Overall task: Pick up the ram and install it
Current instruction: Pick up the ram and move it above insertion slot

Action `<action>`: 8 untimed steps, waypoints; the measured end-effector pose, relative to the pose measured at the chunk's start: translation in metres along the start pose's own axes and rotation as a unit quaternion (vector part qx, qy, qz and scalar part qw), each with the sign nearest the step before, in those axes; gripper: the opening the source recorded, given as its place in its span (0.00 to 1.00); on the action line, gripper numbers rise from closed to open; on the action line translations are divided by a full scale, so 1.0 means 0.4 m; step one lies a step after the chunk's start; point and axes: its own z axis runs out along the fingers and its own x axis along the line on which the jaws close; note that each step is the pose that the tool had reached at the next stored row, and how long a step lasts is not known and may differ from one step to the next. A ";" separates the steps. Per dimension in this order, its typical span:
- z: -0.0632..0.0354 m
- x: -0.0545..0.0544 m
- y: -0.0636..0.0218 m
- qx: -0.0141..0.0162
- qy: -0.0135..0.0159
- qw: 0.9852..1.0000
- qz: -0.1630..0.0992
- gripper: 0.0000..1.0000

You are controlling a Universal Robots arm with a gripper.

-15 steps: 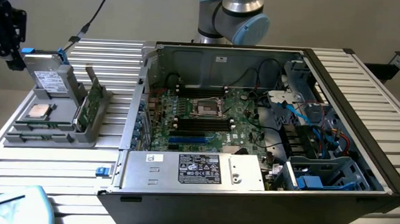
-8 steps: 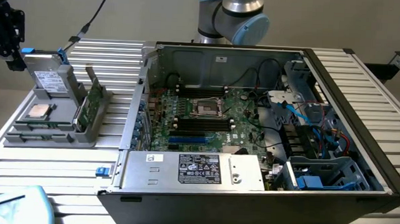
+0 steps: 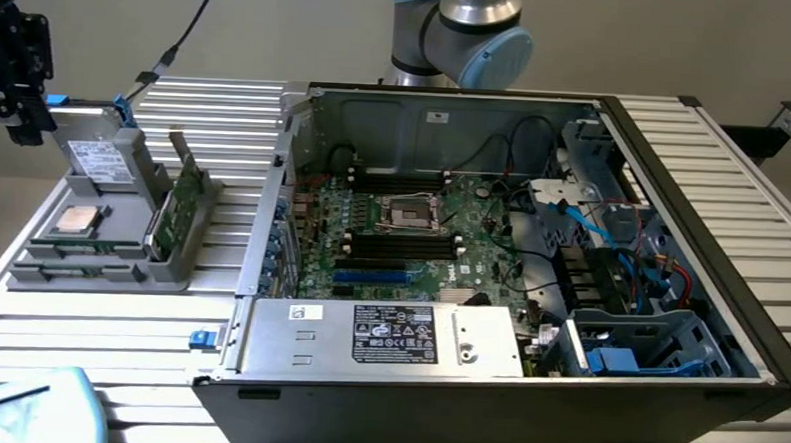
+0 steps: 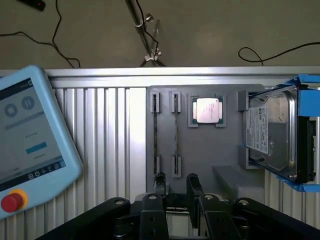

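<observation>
At the exterior view's left edge of the ribbed aluminium surface, a grey tray holds the ram, a thin stick set on edge in a slotted holder, with a second stick just beside it. In the same tray a square silver processor shows faint print, and a hard drive in a blue frame carries a white label; neither can be read. The fingers stand apart with nothing between them, hanging over the tray in line with the ram. The open computer case takes up the middle of the surface; the black-and-white label on its power supply is too small to read. A pale blue teach pendant with a red button lies at a corner. Beyond the edge, black cables trail over a beige floor.
</observation>
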 end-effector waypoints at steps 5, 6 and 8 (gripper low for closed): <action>0.022 0.010 0.000 0.000 0.000 1.000 -0.001 0.31; 0.027 0.015 0.000 0.000 0.000 1.000 -0.002 0.31; 0.036 0.028 0.001 0.000 -0.001 1.000 -0.002 0.31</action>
